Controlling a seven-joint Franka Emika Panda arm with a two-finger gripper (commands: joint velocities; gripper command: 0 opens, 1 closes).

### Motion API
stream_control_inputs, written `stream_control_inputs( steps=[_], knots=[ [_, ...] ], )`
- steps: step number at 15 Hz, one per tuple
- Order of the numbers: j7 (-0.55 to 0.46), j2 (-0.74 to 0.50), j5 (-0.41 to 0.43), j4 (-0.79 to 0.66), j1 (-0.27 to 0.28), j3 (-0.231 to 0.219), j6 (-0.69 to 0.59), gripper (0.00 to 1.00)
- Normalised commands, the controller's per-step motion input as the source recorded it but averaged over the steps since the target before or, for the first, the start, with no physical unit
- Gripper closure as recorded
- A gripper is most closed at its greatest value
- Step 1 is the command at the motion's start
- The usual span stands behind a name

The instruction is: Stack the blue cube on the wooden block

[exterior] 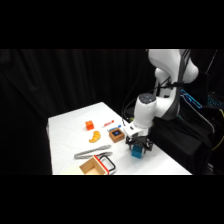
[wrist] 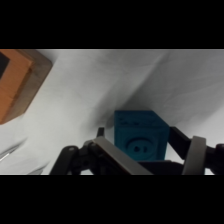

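Two things matter here: the blue cube [wrist: 141, 135] and the wooden block [exterior: 116, 134]. In the side view the cube sits at the tip of the arm, near the bench's [exterior: 67, 131] right edge, with the wooden block close by to its upper left, its dark square patch facing up. The wrist view shows the hand [wrist: 145, 145] straddling the cube, one finger on each side but not yet closed on its faces. It looks still open around the cube. The cube rests on the bench; a shadow lies right under it.

The step in hand seems to be securing the cube and carrying it over. To do it well, the grip should be square on opposite faces so the cube does not twist. Lift straight up until the cube's underside clears the block's top, then travel across, centre it over the patch, lower gently until it seats flat, and only then release. An off-centre drop could tip it off the small block. The orange cube [exterior: 89, 125], the tongs [exterior: 92, 152] and the open wooden box [exterior: 95, 165] lie well away from that short path.
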Motion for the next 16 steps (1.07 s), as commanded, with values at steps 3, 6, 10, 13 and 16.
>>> stream_control_inputs(
  steps=[3, 6, 10, 13, 16],
  knots=[
    [0.14, 0.05, -0.111, 0.08, 0.124, -0.138, 0.12, 0.53],
    [0.17, -0.06, -0.143, 0.03, 0.167, -0.164, 0.03, 0.69],
    [0.16, -0.23, -0.114, -0.07, 0.125, -0.069, -0.16, 0.74],
    [0.09, -0.40, -0.015, -0.12, -0.008, 0.086, -0.34, 0.74],
    [0.03, -0.44, 0.055, -0.10, -0.097, 0.137, -0.37, 0.74]
  ],
)
